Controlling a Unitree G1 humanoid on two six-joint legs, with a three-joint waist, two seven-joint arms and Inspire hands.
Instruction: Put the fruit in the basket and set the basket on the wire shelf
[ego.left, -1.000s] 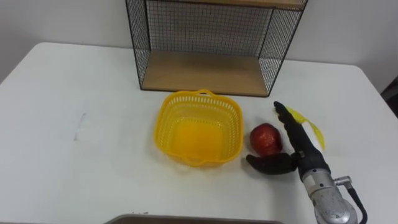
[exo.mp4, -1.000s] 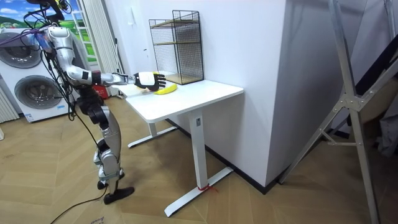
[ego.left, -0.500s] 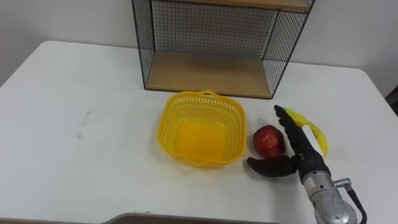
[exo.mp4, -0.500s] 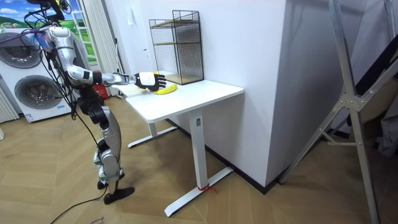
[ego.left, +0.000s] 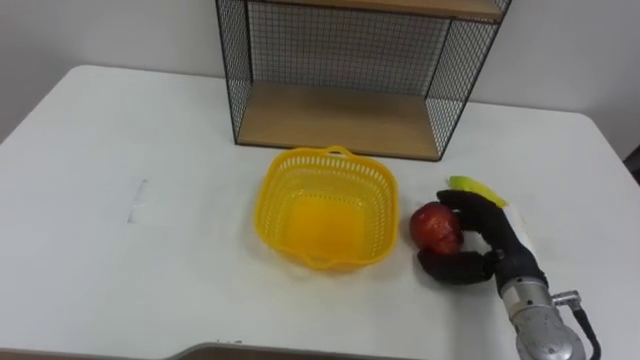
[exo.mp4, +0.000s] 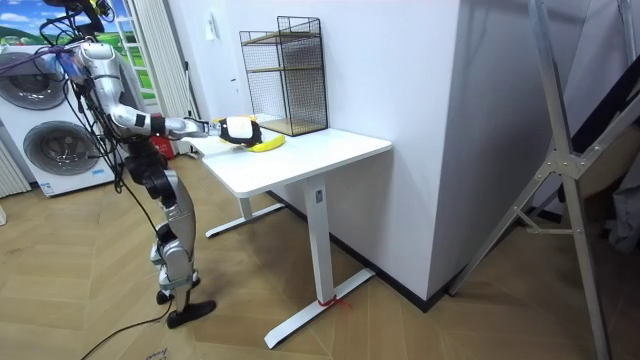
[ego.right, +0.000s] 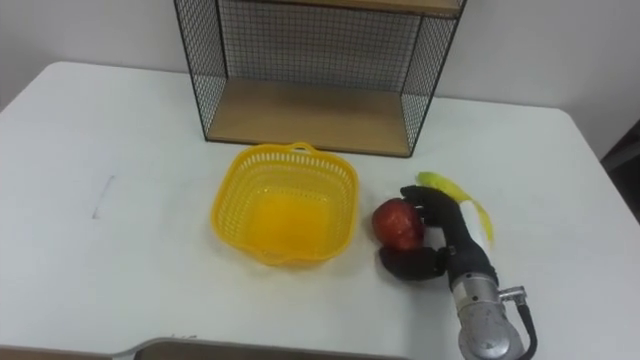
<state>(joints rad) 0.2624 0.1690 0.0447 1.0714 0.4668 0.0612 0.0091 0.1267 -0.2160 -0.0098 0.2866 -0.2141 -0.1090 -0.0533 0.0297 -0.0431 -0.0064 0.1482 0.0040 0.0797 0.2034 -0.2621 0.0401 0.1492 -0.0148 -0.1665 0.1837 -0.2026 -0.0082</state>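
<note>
Grasp formed: right hand, straight-fingered a moment earlier, now curls round the red apple on the white table, just beside the empty yellow plastic basket; transfer can follow.

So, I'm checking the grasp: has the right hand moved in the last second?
Yes. The right hand has closed leftward, toward the basket: its fingers, earlier straight beside the apple, now curl round it.
</note>
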